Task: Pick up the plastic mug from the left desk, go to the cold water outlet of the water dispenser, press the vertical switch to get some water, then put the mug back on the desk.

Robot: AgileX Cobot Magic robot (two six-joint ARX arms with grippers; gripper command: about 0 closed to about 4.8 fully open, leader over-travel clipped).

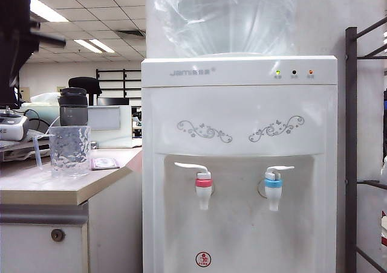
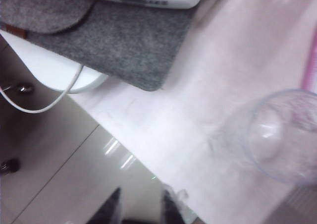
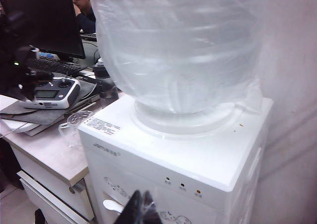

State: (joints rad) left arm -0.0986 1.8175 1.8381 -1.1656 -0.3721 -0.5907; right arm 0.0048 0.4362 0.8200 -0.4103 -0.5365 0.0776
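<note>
The mug [image 1: 69, 150] stands upright on the desk [image 1: 54, 188], near its front edge, just in front of a grey bottle [image 1: 73, 107] and well left of the dispenser [image 1: 239, 164]. Nothing holds it. The left gripper [image 2: 141, 206] hangs above the desk edge beside the mug [image 2: 287, 135], its fingers slightly apart and empty. The right gripper [image 3: 142, 209] hovers high by the dispenser's [image 3: 188, 149] top; its jaws are shut and empty. The blue-collared tap [image 1: 273, 185] and its lever [image 1: 279, 170] stand untouched.
</note>
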